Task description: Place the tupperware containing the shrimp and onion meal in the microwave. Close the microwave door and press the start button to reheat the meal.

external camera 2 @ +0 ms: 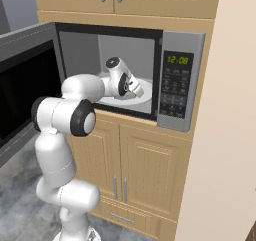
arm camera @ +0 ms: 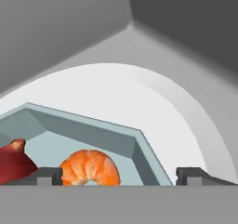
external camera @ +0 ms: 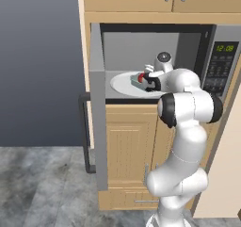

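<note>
Inside the microwave (external camera 2: 180, 80), on its white plate (external camera: 123, 85), sits the tupperware (arm camera: 93, 135), pincer (arm camera: 120, 176) spread apart.

Flat, even rendered light throughout, soft shading inside the microwave (external camera: 188, 42), slightly soft focus, no glare.

tupperware (arm camera: 93, 139) on plate (arm camera: 139, 97) inside microwave (external camera: 221, 61)
</note>
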